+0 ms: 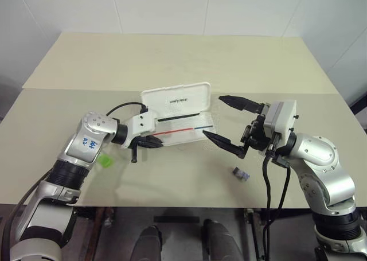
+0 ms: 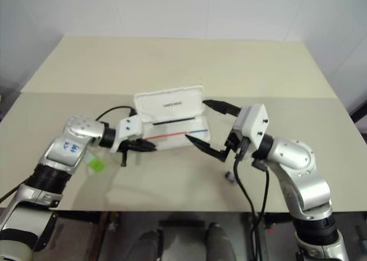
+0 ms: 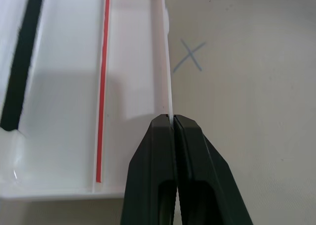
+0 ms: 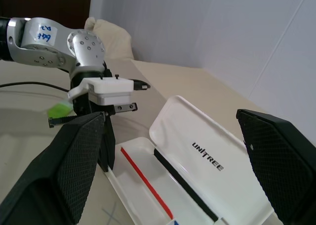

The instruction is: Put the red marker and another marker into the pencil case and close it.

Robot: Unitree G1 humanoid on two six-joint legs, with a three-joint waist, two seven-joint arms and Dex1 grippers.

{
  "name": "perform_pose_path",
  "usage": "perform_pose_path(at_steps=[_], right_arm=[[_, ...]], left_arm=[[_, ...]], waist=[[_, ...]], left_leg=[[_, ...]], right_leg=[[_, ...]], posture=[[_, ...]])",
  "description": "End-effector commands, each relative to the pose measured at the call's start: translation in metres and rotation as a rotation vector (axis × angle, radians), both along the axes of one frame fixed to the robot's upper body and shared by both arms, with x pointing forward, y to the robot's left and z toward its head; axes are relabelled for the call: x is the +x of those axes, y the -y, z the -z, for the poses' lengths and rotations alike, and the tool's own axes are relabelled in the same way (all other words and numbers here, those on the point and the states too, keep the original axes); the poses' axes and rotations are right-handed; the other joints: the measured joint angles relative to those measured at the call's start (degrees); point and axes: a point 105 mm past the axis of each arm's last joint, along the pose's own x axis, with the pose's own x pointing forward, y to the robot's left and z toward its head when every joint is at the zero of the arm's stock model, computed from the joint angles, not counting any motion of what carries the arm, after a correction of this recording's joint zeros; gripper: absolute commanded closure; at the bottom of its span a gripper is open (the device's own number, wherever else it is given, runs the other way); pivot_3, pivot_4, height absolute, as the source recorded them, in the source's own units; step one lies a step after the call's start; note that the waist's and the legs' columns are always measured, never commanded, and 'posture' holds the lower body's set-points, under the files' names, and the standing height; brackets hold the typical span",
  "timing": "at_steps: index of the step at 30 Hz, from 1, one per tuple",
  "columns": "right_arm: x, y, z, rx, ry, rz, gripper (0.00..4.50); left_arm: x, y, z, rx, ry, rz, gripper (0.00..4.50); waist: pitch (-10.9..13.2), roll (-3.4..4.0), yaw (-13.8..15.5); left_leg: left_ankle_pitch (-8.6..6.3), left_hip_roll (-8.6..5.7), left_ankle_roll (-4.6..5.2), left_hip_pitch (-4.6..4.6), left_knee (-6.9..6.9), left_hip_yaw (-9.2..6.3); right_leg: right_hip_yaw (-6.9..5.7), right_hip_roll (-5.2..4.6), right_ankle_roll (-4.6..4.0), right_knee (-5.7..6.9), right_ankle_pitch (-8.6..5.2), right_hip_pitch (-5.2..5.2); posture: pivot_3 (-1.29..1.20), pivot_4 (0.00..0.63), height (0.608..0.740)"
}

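The white pencil case (image 1: pixel 182 102) lies open mid-table with its "UNITREE" lid standing up at the back. Red, blue and black lines show inside the tray. My left gripper (image 1: pixel 157 141) is shut at the tray's left front, with the thin front wall (image 3: pixel 167 62) running in between its fingertips. My right gripper (image 1: pixel 213 116) hangs open by the case's right end, nothing between its fingers. The pale green marker (image 1: pixel 105 160) lies on the table under my left forearm. The red marker is out of view.
A small grey-blue object (image 1: pixel 241 173) lies on the table in front of my right gripper. A blue X mark (image 3: pixel 188 56) is drawn on the tabletop just in front of the case. The beige table (image 1: pixel 172 60) stretches back to a white wall.
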Motion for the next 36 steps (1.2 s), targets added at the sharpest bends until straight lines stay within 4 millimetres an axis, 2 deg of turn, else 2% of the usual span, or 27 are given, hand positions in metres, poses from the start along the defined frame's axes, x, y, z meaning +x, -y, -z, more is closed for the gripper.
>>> perform_pose_path(at_steps=[1, 6, 9, 14, 20, 25, 33, 34, 36], right_arm=[[-0.003, 0.000, -0.012, 0.022, 0.058, -0.011, 0.00], [-0.002, 0.003, -0.009, 0.012, 0.043, -0.009, 0.00], [-0.002, 0.005, -0.008, 0.004, 0.037, -0.006, 0.00], [-0.002, 0.008, -0.007, -0.003, 0.033, -0.003, 0.00], [-0.003, 0.009, -0.008, -0.007, 0.027, -0.005, 0.00], [-0.005, 0.010, -0.008, -0.011, 0.022, -0.008, 0.00], [-0.007, 0.012, -0.006, -0.025, 0.008, -0.009, 0.00], [-0.007, 0.012, -0.006, -0.025, 0.008, -0.008, 0.00], [-0.006, 0.013, -0.005, -0.026, 0.007, -0.008, 0.00]], left_arm=[[-0.002, 0.007, -0.011, -0.014, 0.034, 0.048, 4.48], [-0.008, 0.014, -0.027, -0.068, 0.091, 0.109, 4.48], [-0.018, 0.016, -0.030, -0.077, 0.097, 0.157, 4.48], [-0.036, 0.015, -0.022, -0.078, 0.097, 0.230, 4.48], [-0.052, 0.004, 0.004, -0.037, 0.022, 0.222, 4.48], [-0.055, 0.004, 0.014, -0.026, -0.006, 0.184, 4.48], [-0.050, 0.016, 0.011, -0.072, -0.042, 0.138, 4.48], [-0.051, 0.018, 0.010, -0.074, -0.051, 0.144, 4.07], [-0.050, 0.020, 0.008, -0.081, -0.039, 0.143, 3.63]], waist=[[0.00, 0.00, -0.04], [0.00, 0.00, -0.01], [0.00, 0.00, -0.02], [0.00, 0.00, -0.20], [0.00, 0.00, -0.27], [0.00, 0.00, -0.15], [0.00, 0.00, -0.09], [0.00, 0.00, -0.10], [0.00, 0.00, -0.11]], left_leg=[[0.00, 0.00, 0.01, 0.00, 0.00, 0.00], [-0.01, 0.00, 0.02, -0.02, 0.00, -0.01], [-0.01, 0.00, 0.02, -0.03, 0.01, -0.01], [-0.02, 0.00, 0.02, -0.03, 0.00, -0.01], [-0.01, 0.00, 0.02, 0.00, 0.02, 0.00], [-0.02, 0.00, 0.02, 0.00, 0.05, -0.01], [-0.01, 0.00, 0.02, 0.01, 0.08, 0.00], [-0.01, 0.00, 0.03, 0.00, 0.10, -0.01], [-0.01, 0.00, 0.03, 0.00, 0.11, 0.00]], right_leg=[[0.00, 0.00, 0.03, 0.01, 0.00, 0.00], [0.00, 0.00, 0.19, 0.01, 0.06, -0.01], [0.00, 0.00, 0.19, 0.01, 0.06, -0.02], [0.00, 0.00, 0.19, 0.01, 0.06, -0.02], [0.00, -0.01, 0.02, 0.04, -0.03, -0.02], [0.00, -0.01, -0.05, 0.05, -0.07, -0.01], [0.00, -0.01, -0.06, 0.05, -0.07, 0.01], [0.00, -0.01, -0.06, 0.05, -0.07, 0.01], [0.00, -0.01, -0.07, 0.05, -0.07, 0.01]], posture=[[0.00, 0.150, 0.740], [0.00, 0.150, 0.740], [0.00, 0.150, 0.740], [0.00, 0.150, 0.740], [0.00, 0.150, 0.740], [0.00, 0.150, 0.740], [0.00, 0.150, 0.740], [0.00, 0.150, 0.740], [0.00, 0.150, 0.740]])
